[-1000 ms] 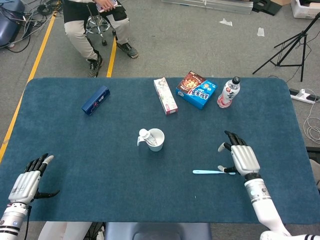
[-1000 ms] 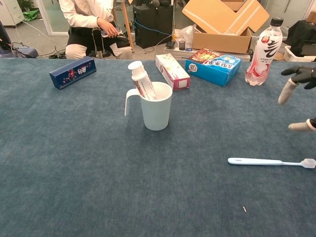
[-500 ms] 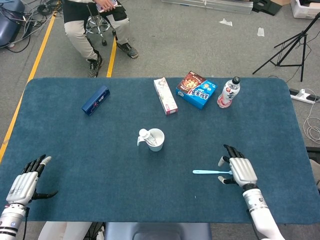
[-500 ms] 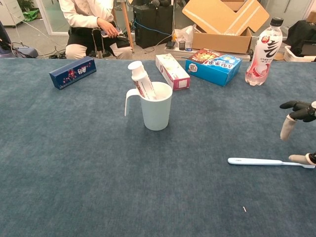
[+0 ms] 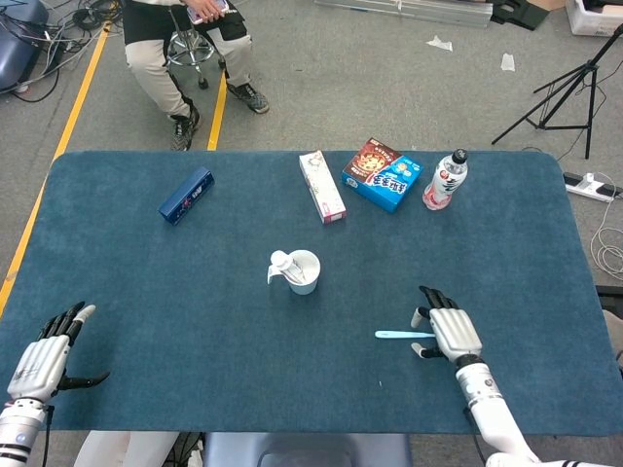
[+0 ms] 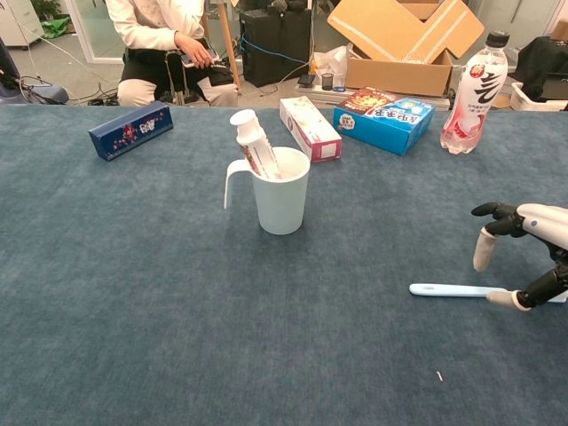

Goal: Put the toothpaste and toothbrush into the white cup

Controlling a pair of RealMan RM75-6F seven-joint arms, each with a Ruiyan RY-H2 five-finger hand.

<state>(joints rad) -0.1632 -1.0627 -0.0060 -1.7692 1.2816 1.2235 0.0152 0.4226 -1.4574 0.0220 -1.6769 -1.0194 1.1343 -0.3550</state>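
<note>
Right hand is hovering open over the toothbrush, which is lying flat on the bench; the thin handle risks skidding away from closing fingers. Toothpaste is standing in the white cup. Left hand is resting open, holding nothing.

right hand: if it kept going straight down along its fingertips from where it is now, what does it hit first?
Most likely the toothbrush. The right hand sits over its far end with fingers pointing down at the table, thumb low beside the handle. Whether anything touches yet is unclear; miss the handle and it meets cloth.
</note>
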